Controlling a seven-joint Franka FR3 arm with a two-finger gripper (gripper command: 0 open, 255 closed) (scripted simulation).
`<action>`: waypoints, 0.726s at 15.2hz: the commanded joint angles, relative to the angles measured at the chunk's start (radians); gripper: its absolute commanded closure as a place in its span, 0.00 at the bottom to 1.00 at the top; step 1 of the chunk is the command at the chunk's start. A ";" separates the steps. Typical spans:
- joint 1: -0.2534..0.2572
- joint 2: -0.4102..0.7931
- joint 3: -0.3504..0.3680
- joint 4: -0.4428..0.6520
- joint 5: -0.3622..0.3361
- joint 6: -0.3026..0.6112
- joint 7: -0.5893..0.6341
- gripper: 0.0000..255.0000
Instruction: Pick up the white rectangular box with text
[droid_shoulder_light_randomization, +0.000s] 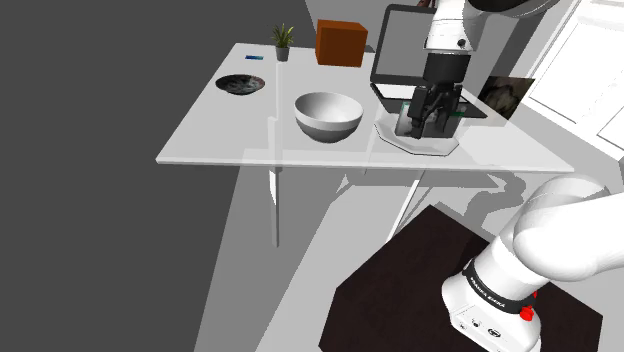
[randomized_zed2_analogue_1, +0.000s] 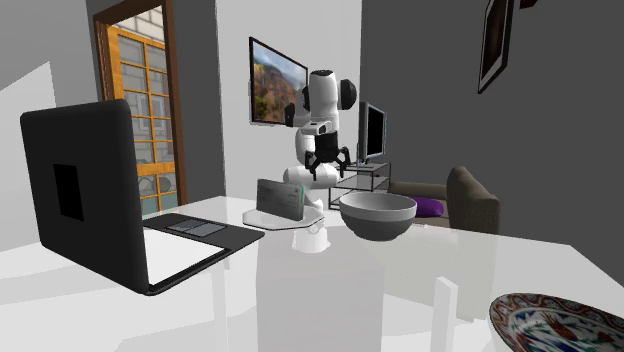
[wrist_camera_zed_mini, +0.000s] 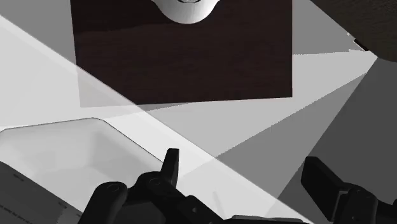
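Well, nearest to me is my dark stand (droid_shoulder_light_randomization: 430, 290), and past it the white table (droid_shoulder_light_randomization: 220, 135). My hand (droid_shoulder_light_randomization: 424, 122) hangs open over the table's near part, its 2 fingers (wrist_camera_zed_mini: 170, 167) apart with nothing clasped between them. Under it lies a white eight-sided tray (droid_shoulder_light_randomization: 393, 137). The pale rectangular box (randomized_zed2_analogue_1: 280, 197) with print on its face stands on edge on that tray, lower than my hand and toward the second exterior view's left of it; neither finger touches it. Just beyond the tray an open black laptop (droid_shoulder_light_randomization: 400, 50) sits. Toward the shoulder view's left of the tray is 1 grey bowl (droid_shoulder_light_randomization: 328, 115). Farther off are a dark patterned plate (droid_shoulder_light_randomization: 240, 85), a brown cube (droid_shoulder_light_randomization: 340, 43) and a small potted plant (droid_shoulder_light_randomization: 283, 40).
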 joint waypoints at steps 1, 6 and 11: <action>0.000 0.000 0.000 0.000 0.000 0.000 0.000 0.00; 0.041 -0.008 -0.125 0.003 -0.172 0.060 -0.366 0.00; 0.099 0.032 -0.257 0.044 -0.305 0.163 -0.725 0.00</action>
